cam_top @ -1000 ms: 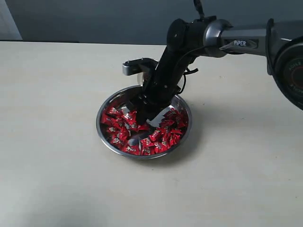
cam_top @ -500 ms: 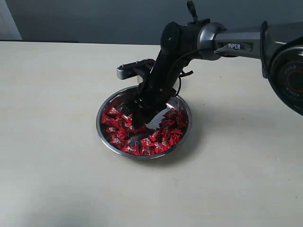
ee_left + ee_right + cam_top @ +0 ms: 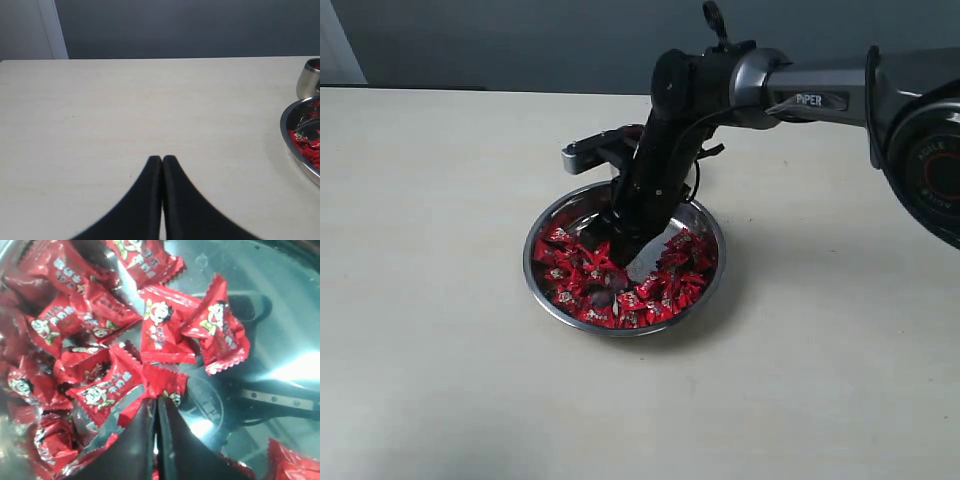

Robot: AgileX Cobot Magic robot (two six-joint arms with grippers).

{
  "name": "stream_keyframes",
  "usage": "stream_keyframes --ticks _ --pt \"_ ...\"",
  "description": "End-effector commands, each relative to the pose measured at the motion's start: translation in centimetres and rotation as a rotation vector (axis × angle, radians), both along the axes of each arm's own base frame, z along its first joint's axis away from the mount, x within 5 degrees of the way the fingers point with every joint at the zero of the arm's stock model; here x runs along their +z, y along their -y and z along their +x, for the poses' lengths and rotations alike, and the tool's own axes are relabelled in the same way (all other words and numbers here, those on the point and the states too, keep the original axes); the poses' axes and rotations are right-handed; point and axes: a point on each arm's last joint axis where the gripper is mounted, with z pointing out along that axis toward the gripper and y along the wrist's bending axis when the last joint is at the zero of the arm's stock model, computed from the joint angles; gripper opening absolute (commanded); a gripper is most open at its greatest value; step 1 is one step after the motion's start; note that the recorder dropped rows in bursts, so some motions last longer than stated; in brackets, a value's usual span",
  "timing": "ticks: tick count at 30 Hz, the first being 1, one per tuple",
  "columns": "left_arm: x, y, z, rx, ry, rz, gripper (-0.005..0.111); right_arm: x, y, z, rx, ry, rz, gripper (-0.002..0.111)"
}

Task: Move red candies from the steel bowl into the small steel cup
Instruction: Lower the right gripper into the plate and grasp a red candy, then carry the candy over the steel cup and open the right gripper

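Red shiny-wrapped candies (image 3: 162,335) crowd my right gripper (image 3: 155,402); its jaws just snapped shut, but I can't confirm a catch.

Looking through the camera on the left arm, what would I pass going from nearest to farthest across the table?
left end effector, tips pressed together → steel bowl holding red candies → small steel cup → grey wall

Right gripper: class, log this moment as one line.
right gripper: jaws shut among red candies, hold unclear | steel bowl: candies inside | left gripper: jaws shut
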Motion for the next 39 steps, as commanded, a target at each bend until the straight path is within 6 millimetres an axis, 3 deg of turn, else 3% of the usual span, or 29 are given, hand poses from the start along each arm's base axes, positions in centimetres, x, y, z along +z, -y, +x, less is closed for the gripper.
stream_keyframes --ticks 1,8,17,22,33,39 --pt "0.0 0.0 0.0 -0.005 0.008 0.004 0.000 0.0 0.2 0.3 0.020 0.041 -0.028 -0.001" --pt "0.0 0.0 0.0 -0.005 0.008 0.004 0.000 0.8 0.4 0.5 0.030 0.084 -0.036 -0.001" --pt "0.0 0.0 0.0 -0.005 0.008 0.004 0.000 6.4 0.4 1.9 -0.005 0.378 0.049 -0.001" --pt "0.0 0.0 0.0 -0.005 0.008 0.004 0.000 8.3 0.8 2.8 -0.067 0.528 0.052 -0.001" --pt "0.0 0.0 0.0 -0.005 0.008 0.004 0.000 9.6 2.4 5.4 -0.207 0.718 0.093 -0.001" --pt "0.0 0.0 0.0 -0.005 0.008 0.004 0.000 8.9 3.7 6.4 -0.241 0.711 0.077 -0.001"
